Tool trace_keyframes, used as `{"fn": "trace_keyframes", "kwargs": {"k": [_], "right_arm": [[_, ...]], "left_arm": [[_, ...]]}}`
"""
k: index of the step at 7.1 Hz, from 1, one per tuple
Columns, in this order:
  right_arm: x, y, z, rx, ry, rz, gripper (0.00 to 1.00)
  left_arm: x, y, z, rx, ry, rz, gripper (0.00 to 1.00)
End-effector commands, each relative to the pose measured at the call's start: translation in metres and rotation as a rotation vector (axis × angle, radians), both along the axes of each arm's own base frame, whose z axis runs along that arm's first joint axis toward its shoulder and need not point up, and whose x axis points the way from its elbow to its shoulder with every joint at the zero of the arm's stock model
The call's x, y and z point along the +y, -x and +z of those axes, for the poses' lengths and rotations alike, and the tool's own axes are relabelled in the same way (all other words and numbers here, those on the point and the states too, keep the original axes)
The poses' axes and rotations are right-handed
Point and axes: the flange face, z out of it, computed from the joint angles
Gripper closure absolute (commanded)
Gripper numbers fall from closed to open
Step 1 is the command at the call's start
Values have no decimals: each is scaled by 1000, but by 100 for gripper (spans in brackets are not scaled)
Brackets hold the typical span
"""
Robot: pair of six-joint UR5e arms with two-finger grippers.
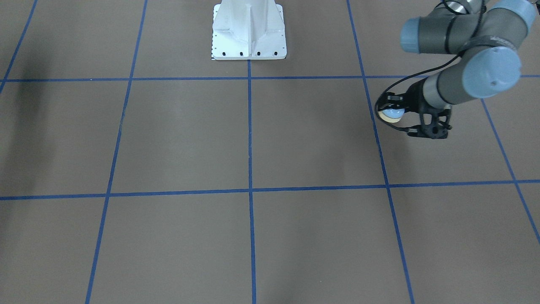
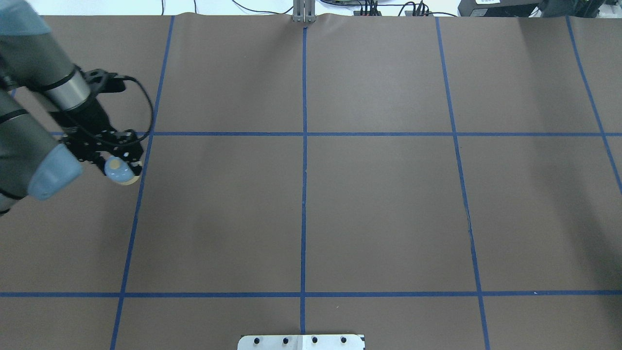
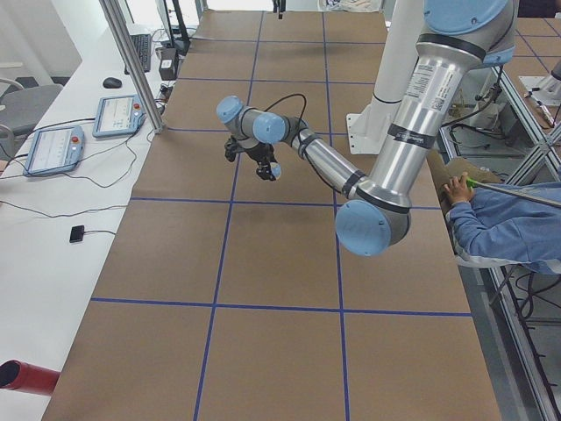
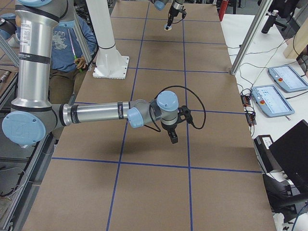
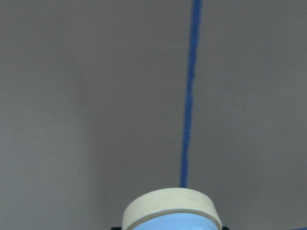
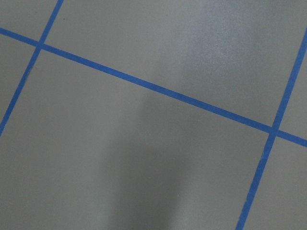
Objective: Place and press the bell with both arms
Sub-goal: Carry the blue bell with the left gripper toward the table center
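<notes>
The bell [image 2: 118, 170], a light-blue dome with a cream base and button, sits between the fingers of my left gripper [image 2: 118, 166] at the table's left side, beside a blue tape line. It also shows in the front-facing view [image 1: 390, 114], held by the left gripper [image 1: 393, 115], and in the left wrist view [image 5: 170, 211], cream base towards the brown mat. My right gripper [image 4: 172, 137] shows only in the exterior right view and at the top edge of the left view, hanging above the mat; I cannot tell whether it is open or shut. The right wrist view shows only mat and tape.
The brown mat [image 2: 379, 204] carries a grid of blue tape lines. The robot's white base [image 1: 249, 38] stands at the near middle edge. A person in blue [image 3: 513, 224] sits beside the table. Teach pendants [image 3: 53, 145] lie on the side bench.
</notes>
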Motion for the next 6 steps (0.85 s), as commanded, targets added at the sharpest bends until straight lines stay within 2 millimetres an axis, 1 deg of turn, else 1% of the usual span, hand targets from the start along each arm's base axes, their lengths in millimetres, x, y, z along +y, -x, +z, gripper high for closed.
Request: {"fn": "trace_keyframes", "kwargs": {"k": [1,2,3,4,5,6], "right_arm": [[-5,9,2,51,-14,-7,0],[-5,9,4,52,-11,-7,0],[-5,10,4,49,-9,-10,0],[-5,11,5,50,-7,-11,0],[-5,11,5,48,-6,-11,0],[-5,12,5,47,-6,-13,0]], "left_arm": [[-31,-121,-119,-85,60,-73,100],[-25,-159,-148,-101,86,-75,100],[-24,-197,-154,-80,65,-43,100],[-37,-240,-157,-75,39,-31,100],[-41,-270,-165,-88,13,-28,100],[-34,-283,-158,-103,26,-21,100]]}}
